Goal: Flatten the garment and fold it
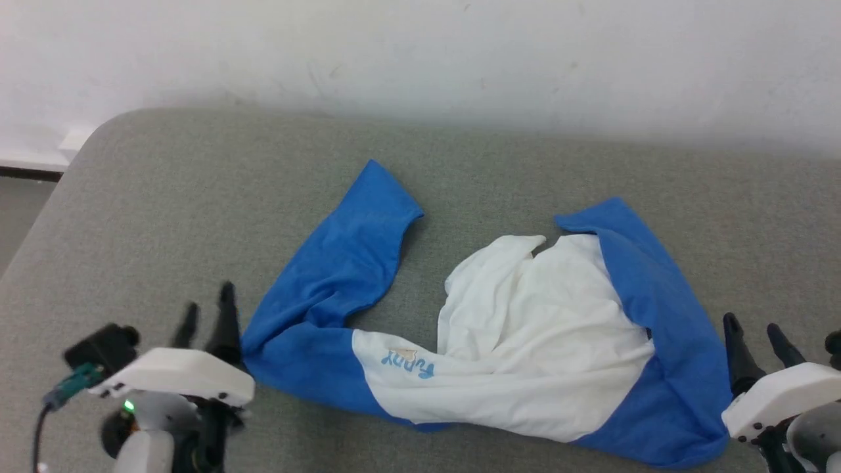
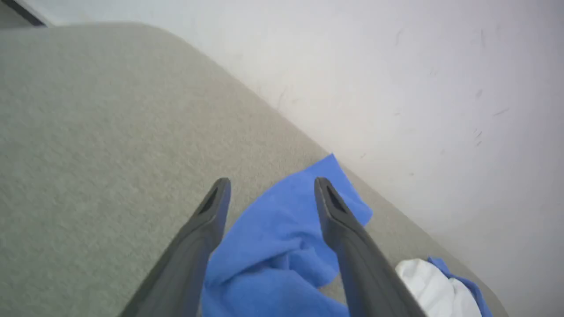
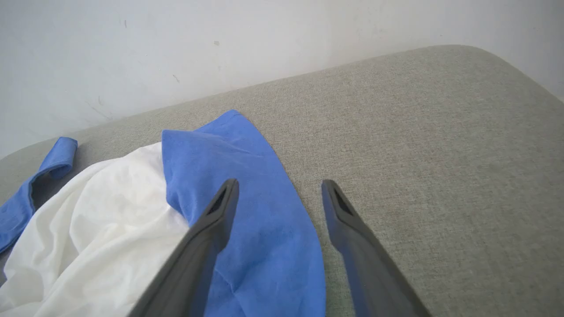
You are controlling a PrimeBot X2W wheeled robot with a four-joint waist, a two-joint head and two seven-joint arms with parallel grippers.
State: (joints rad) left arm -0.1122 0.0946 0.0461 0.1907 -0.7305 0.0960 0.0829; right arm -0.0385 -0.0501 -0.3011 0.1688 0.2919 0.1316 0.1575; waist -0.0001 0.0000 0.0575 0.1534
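My left gripper [image 2: 273, 185] gapes wide, right at a blue sleeve of the garment [image 1: 525, 328]; my right gripper [image 3: 280, 185], wide too, sits just beside the other sleeve.

Grey upholstered surface [image 1: 164, 197]; crumpled garment [image 1: 539, 328] lying on it.

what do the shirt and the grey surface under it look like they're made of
Shirt: soft knit, probably cotton jersey, matte; it lies in limp rumples and soft folds.
Grey surface: woven upholstery fabric, matte, likely over padding; a fine flecked weave shows up close and its corners are rounded.
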